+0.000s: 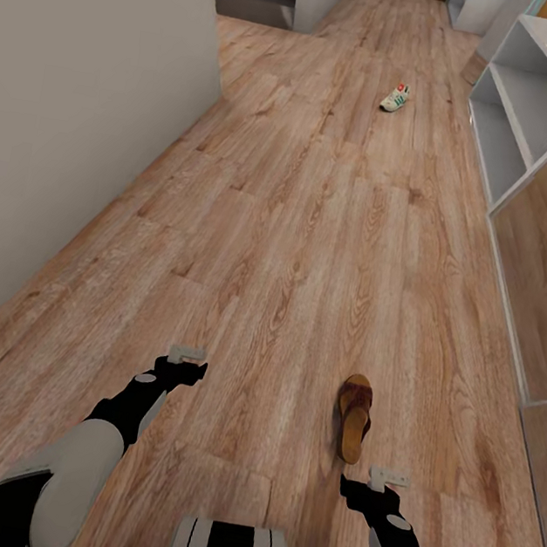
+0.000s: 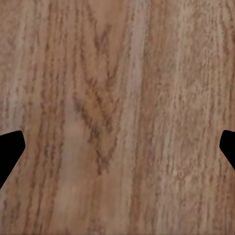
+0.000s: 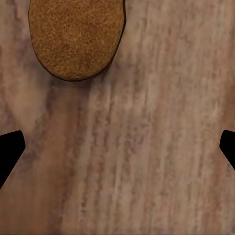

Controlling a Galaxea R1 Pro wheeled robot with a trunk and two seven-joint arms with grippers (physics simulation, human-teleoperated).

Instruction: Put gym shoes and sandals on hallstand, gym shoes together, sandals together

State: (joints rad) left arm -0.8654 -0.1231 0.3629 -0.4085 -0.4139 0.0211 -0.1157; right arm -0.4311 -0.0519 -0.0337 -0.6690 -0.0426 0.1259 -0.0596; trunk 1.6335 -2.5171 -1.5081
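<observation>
Both arms are held low over the floor (image 1: 316, 227). The right gripper (image 1: 388, 479) is seen just behind the heel of a sandal (image 1: 354, 414), close to it but apart. In the right wrist view the fingertips (image 3: 10, 152) are spread wide at the frame's edges, with nothing between them but planks, and the tan heel end of the sandal (image 3: 76, 36) lies ahead of the fingers, off toward one of them. The left gripper (image 1: 187, 354) is held level with the sandal and well apart from it; its fingertips (image 2: 10, 154) are likewise spread over bare wood. A gym shoe (image 1: 395, 98) is seen far ahead of the right gripper, on the floor. The rack (image 1: 529, 111) stands further ahead and to the right of that gripper, near the gym shoe.
</observation>
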